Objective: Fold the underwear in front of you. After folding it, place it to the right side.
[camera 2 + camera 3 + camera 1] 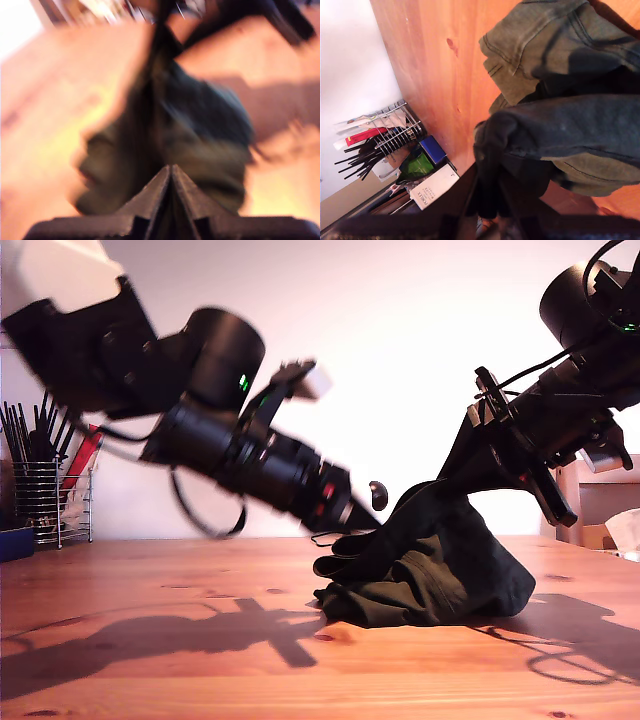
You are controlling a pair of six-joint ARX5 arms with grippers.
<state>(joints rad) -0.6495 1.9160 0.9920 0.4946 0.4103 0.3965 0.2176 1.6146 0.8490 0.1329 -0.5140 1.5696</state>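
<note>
The underwear (440,575) is a dark olive, wrinkled bunch on the wooden table, right of centre in the exterior view. One part is pulled up off the table. My second gripper (487,200) is shut on that raised part, and the cloth (560,135) drapes around its fingers. This arm comes down from the exterior view's upper right, and its gripper (455,480) is mostly in plain view, only the fingertips at the cloth. My first gripper (171,169) is motion-blurred, its jaws closed to a point on the cloth (200,125). It reaches in from the exterior view's left, its gripper (368,525) at the bunch's near-left edge.
A wire rack with dark utensils (40,490) stands at the exterior view's far left, with a blue item (15,540) beside it. Cardboard boxes (600,505) sit at the exterior view's right edge. The wooden table (160,640) spreads in front.
</note>
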